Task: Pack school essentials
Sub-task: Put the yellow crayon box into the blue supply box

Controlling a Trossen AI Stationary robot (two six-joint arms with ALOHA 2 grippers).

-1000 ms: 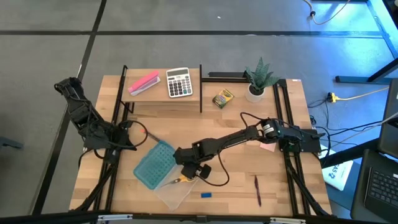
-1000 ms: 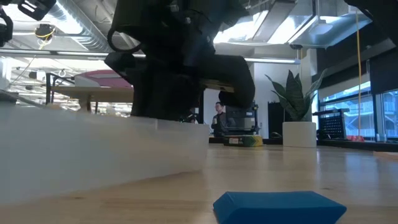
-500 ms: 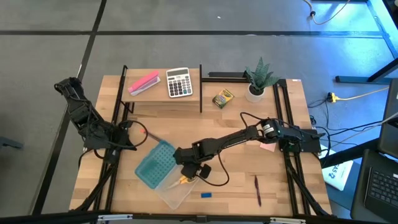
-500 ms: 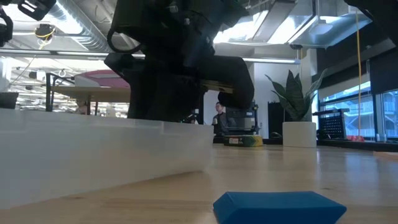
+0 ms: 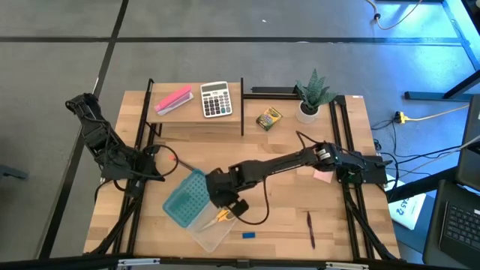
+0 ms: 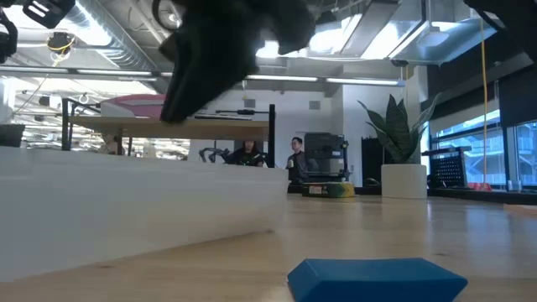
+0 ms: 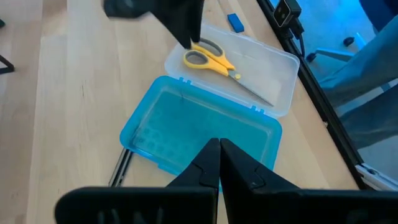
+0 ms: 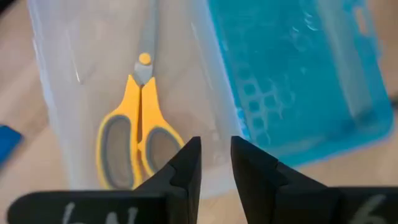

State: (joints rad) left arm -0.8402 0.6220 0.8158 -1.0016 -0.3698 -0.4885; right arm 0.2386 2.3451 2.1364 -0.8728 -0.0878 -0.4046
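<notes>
The yellow-handled scissors lie flat in the clear base of an opened pencil box, whose blue lid is folded out beside it. My right gripper hovers open just above the handle end of the scissors, touching nothing. Near the table's left edge my left gripper waits, shut and empty. A blue eraser and a dark-red pen lie near the front edge. The yellow-green crayon box sits at the back.
A raised shelf at the back holds a grey calculator and a pink block. A potted plant stands at the back right. A pink note lies by the right arm. Bare wood stretches between eraser and pen.
My right gripper has risen out of the clear box base and drifted a little toward the table's left, rolling as it rose. The scissors stay lying in the base.
</notes>
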